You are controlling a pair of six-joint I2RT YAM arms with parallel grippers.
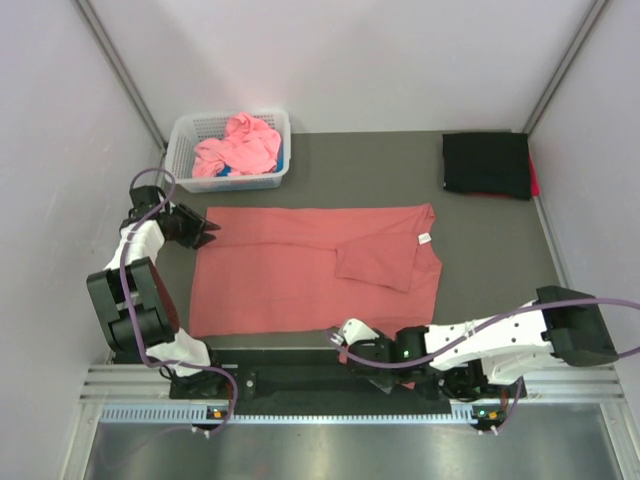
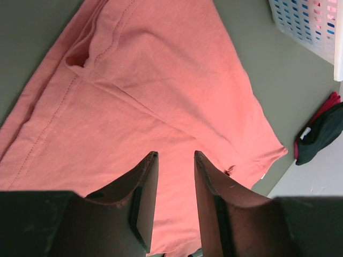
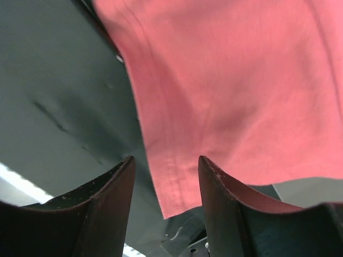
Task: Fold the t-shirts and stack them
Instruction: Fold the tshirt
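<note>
A salmon-red t-shirt (image 1: 290, 275) lies spread flat on the dark table, one sleeve (image 1: 385, 260) folded in over its right half. My left gripper (image 1: 208, 232) hovers at the shirt's far left corner. In the left wrist view its jaws (image 2: 176, 156) stand open over the cloth (image 2: 161, 80) with nothing between them. My right gripper (image 1: 335, 338) sits at the shirt's near edge. Its jaws (image 3: 166, 160) are open too, and the hemmed corner (image 3: 177, 176) lies just beyond the fingertips. A pink t-shirt (image 1: 240, 145) is crumpled in the basket. A folded black t-shirt (image 1: 487, 165) lies at the back right.
The white lattice basket (image 1: 180, 150) stands at the back left, close behind my left gripper. Something red (image 1: 533, 178) shows under the black shirt's right edge. White walls close in both sides and the back. A metal rail (image 1: 300, 385) runs along the near edge.
</note>
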